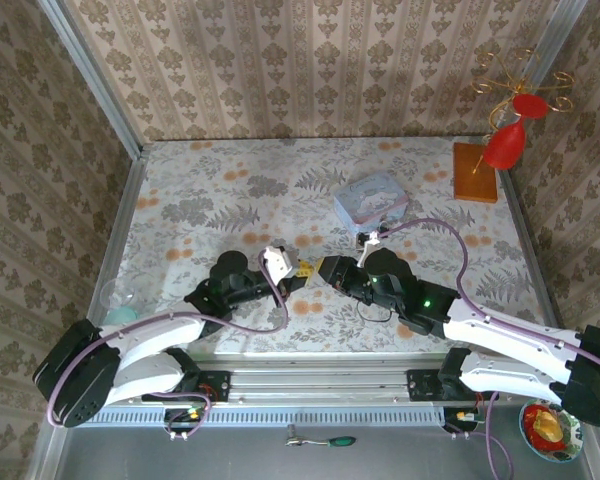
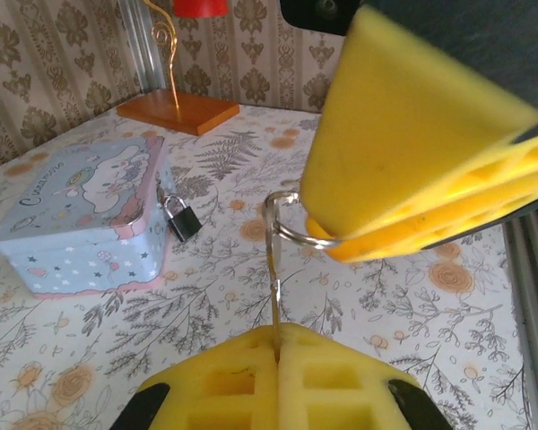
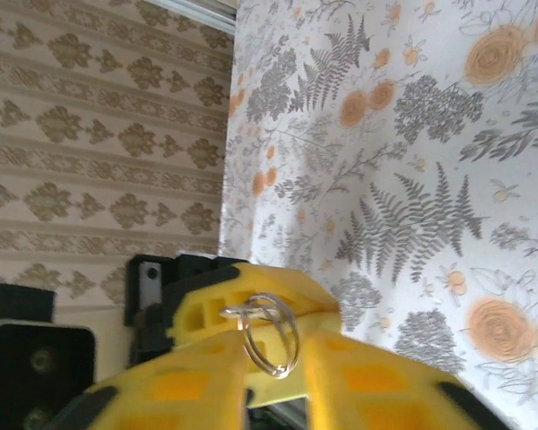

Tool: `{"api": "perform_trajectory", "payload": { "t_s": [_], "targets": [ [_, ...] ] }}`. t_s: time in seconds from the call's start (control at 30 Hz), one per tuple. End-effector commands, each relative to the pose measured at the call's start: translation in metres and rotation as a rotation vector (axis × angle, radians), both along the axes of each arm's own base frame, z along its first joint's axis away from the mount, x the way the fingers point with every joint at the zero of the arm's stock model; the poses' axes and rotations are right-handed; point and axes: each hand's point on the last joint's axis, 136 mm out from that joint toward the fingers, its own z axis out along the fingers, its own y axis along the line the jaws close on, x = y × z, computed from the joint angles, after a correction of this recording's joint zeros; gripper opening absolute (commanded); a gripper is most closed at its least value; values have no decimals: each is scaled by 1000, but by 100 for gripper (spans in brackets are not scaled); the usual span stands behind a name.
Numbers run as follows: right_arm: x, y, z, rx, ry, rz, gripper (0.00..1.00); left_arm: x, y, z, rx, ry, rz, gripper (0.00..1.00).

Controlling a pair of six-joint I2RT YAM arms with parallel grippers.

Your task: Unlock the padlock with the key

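- Two grippers meet tip to tip at mid-table in the top view, the left gripper (image 1: 296, 268) against the right gripper (image 1: 324, 268), above the floral-printed tabletop (image 1: 210, 200). The pale blue rectangular tin with a cartoon lid (image 1: 372, 198) sits beyond them, slightly to the right.
- From the left wrist, the left gripper (image 2: 278, 339) has its yellow fingers clenched on the blade of a thin pale metal key (image 2: 274, 278), which stands upright.
  - The key's wire ring (image 2: 291, 231) is at the fingers of the right gripper (image 2: 327, 235), which is opening, so only the left gripper is clamped on the key.
  - The small dark blocky padlock with a pale metal shackle (image 2: 181, 218) hangs at the side wall of the tin (image 2: 81, 215), well apart from the key.
- From the right wrist, the wire ring (image 3: 271, 336) stands out from the opening tips of the right gripper (image 3: 273, 367). The left gripper (image 3: 251, 300) is directly behind it.
- Handling, as a judgement:
  - The key looks light, stiff and slick, and the ring probably swivels freely on it. Holding it by the ring would give little control of the blade, so the flat head should sit between the pads with the blade left free.
  - The padlock looks dense for its size and dangles loosely, so it would likely swing away from a push. Its body needs pinching across the flat faces, with the keyhole end exposed.
  - The tin may slide.
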Motion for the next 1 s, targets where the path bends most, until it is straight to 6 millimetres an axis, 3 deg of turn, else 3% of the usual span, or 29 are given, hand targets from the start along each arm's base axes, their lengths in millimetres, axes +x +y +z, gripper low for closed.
{"api": "perform_trajectory", "payload": {
  "t_s": [0.0,0.13,0.2,0.27,0.37,0.43,0.57,0.8,0.97],
  "targets": [
    [3,-12,5,-80,-57,-4,38,5,2,4,48,-21,19,0],
    [8,-27,12,-214,-175,33,55,7,4,0,103,-14,33,0],
    [10,-41,12,-380,-301,60,59,6,5,-3,152,-5,27,0],
    [10,-51,11,-522,-435,109,60,5,6,-7,197,1,19,0],
    [-1,-48,4,-649,-625,262,56,-2,6,-10,257,-8,-16,0],
    [-14,-41,2,-661,-711,370,49,-6,5,-8,262,-15,-41,0],
    [-36,-30,1,-614,-832,502,53,-17,1,-7,268,-2,-109,0],
    [-45,-14,-13,-608,-831,636,52,-31,-7,-14,291,15,-194,0],
    [-44,-4,-20,-608,-793,687,46,-40,-9,-19,308,23,-248,0]
  ]
}}
